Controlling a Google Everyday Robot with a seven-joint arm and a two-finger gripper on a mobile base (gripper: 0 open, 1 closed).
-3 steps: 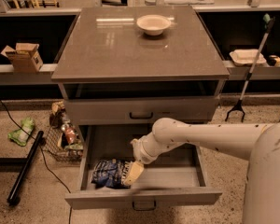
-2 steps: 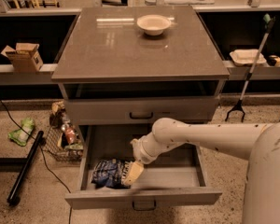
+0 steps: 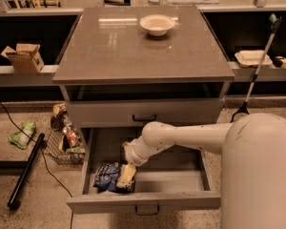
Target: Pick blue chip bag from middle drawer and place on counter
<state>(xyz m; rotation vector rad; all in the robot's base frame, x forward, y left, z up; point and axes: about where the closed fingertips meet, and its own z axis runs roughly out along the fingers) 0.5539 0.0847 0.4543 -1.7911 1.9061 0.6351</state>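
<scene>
The middle drawer (image 3: 143, 200) is pulled open at the bottom of the view. The blue chip bag (image 3: 106, 176) lies in its front left corner. My gripper (image 3: 125, 177) reaches down into the drawer and sits right against the bag's right side, its pale fingers (image 3: 127, 174) overlapping the bag's edge. The arm comes in from the lower right. The counter (image 3: 133, 51) is the glossy grey-brown top of the cabinet above, with a white bowl (image 3: 157, 24) near its back.
The upper drawer (image 3: 145, 113) is closed just above the arm. A wire basket of items (image 3: 64, 144), a green packet (image 3: 22, 133) and a black pole (image 3: 26, 171) lie on the floor at left. A cardboard box (image 3: 25, 57) sits on the left ledge, a tray (image 3: 252, 57) on the right.
</scene>
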